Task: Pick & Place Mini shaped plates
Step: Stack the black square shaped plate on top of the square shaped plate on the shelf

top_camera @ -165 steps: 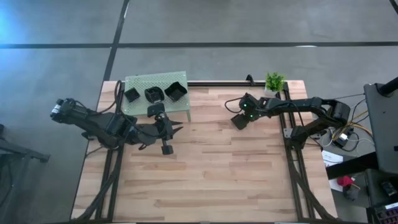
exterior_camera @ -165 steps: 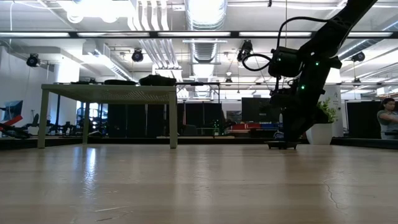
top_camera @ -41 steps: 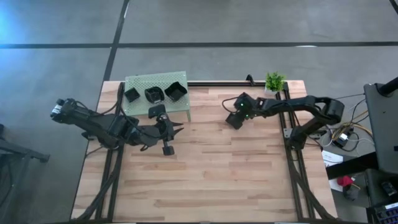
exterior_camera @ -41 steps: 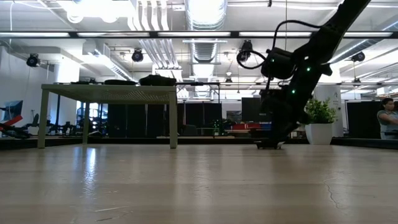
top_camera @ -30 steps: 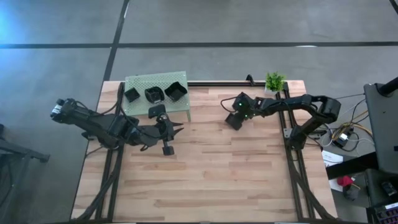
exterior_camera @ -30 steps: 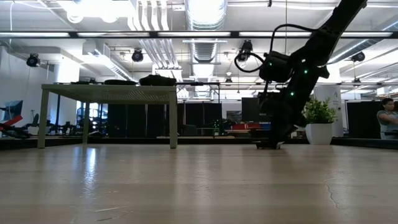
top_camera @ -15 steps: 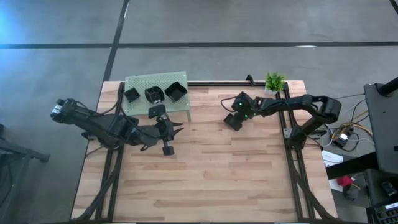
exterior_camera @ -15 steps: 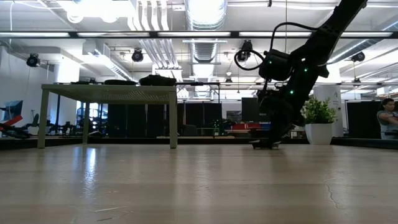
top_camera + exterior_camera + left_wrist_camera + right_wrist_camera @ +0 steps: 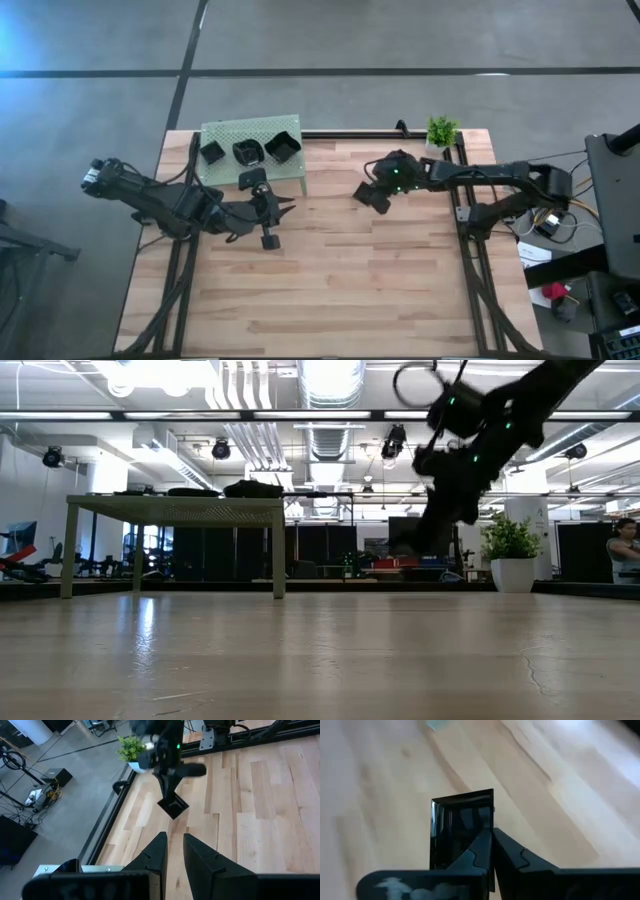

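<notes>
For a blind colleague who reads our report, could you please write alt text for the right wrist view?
The right gripper, shut on the rim of a small square black plate, holds it above the light wooden table. The gripper's two dark fingers come up from the picture's bottom and meet at the plate's edge.

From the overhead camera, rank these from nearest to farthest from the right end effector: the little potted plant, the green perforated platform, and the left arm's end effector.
1. Small green potted plant: at the table's far edge, close to the right end effector.
2. Green perforated platform: far-left part of the table.
3. Left end effector: beside the platform's near edge; too close to call against the platform.
</notes>
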Tool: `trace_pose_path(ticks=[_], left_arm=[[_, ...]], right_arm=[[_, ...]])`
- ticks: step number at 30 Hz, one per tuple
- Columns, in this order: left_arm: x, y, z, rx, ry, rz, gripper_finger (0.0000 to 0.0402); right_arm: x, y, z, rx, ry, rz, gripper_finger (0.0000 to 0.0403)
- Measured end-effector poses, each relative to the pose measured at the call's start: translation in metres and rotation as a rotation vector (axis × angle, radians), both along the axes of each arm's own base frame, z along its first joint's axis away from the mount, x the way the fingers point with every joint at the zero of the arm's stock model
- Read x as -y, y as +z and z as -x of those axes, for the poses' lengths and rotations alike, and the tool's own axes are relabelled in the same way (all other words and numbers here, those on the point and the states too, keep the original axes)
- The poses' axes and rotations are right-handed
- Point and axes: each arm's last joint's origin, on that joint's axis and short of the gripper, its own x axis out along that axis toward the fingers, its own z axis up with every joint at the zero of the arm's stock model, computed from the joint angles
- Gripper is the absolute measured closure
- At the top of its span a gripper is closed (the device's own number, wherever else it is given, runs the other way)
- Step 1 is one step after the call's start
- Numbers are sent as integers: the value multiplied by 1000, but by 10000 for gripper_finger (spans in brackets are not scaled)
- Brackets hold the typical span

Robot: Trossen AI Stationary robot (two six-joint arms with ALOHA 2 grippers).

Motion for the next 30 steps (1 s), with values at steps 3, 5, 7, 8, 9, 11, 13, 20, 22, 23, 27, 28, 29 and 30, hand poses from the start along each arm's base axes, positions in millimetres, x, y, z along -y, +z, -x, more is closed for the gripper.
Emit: trace_pose_path(ticks=[3, 5, 7, 8, 9, 11, 13, 20, 22, 23, 27, 28, 29, 30], left_arm=[[0, 0, 0, 0, 0, 0, 344], [0, 0, 0, 0, 0, 1, 344], [0, 0, 0, 0, 0, 0, 344], [0, 0, 0, 0, 0, 0, 344], [0, 0, 0, 0, 0, 0, 344], [0, 0, 0, 0, 0, 0, 344], [0, 0, 0, 0, 0, 0, 344], [0, 0, 0, 0, 0, 0, 344], [0, -1, -1, -2, 0, 0, 344], [1, -2, -2, -3, -1, -2, 344], [8, -10, -11, -37, -23, -24, 344], [11, -13, -14, -47, -32, -32, 344], [13, -16, -17, -55, -39, -38, 344], [15, -18, -20, -57, -42, -41, 344]], right_arm=[[-12, 17, 3, 68, 35, 31, 395], [-20, 26, 5, 95, 43, 65, 395], [-26, 33, 7, 118, 47, 95, 395], [-29, 37, 8, 133, 52, 104, 395], [-31, 40, 9, 145, 58, 108, 395], [-35, 45, 11, 168, 69, 115, 395], [-38, 49, 13, 184, 70, 127, 395], [-39, 51, 14, 193, 72, 133, 394], [-39, 52, 13, 196, 72, 134, 394], [-40, 53, 13, 201, 76, 134, 394], [-49, 60, 8, 232, 120, 141, 394], [-52, 62, 7, 241, 134, 142, 394], [-55, 64, 6, 254, 152, 148, 394], [-59, 66, 4, 270, 175, 159, 394]])
